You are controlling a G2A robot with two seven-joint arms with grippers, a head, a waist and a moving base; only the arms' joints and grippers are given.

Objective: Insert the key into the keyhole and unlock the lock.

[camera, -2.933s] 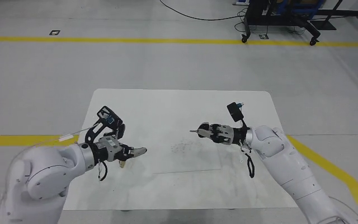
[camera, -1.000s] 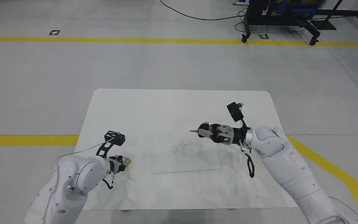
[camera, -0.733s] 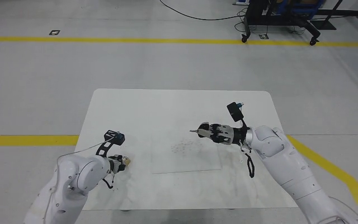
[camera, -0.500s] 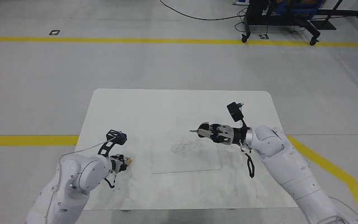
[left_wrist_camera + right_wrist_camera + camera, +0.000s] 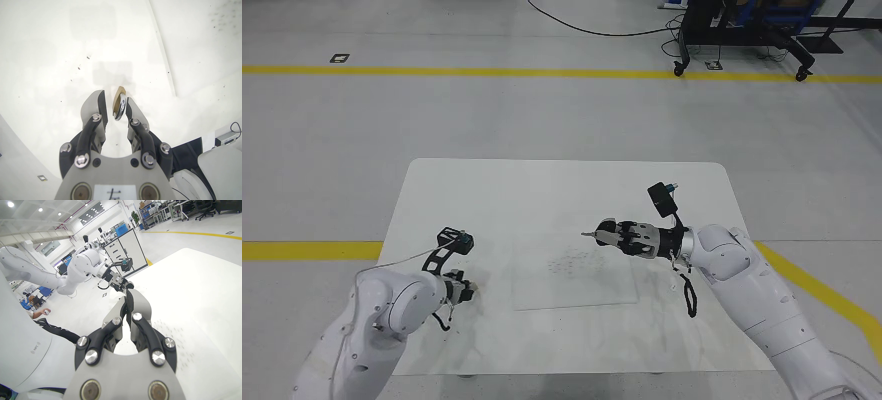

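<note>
Padlock (image 5: 118, 106): seen edge-on in the left wrist view, so the keyhole cannot be made out. The side toward one finger (image 5: 133, 113) is covered by that finger.

Left gripper (image 5: 464, 291): in the top view it lies largely beneath its own wrist and camera bracket (image 5: 450, 246). The padlock there is too small to distinguish.

Key (image 5: 588, 235): a thin sliver in the top view, with teeth too small to read. Its head is buried between the closed pads (image 5: 129, 306) of the right gripper (image 5: 129, 294).

Worktop (image 5: 542, 190): both near corners are covered by the arms.
</note>
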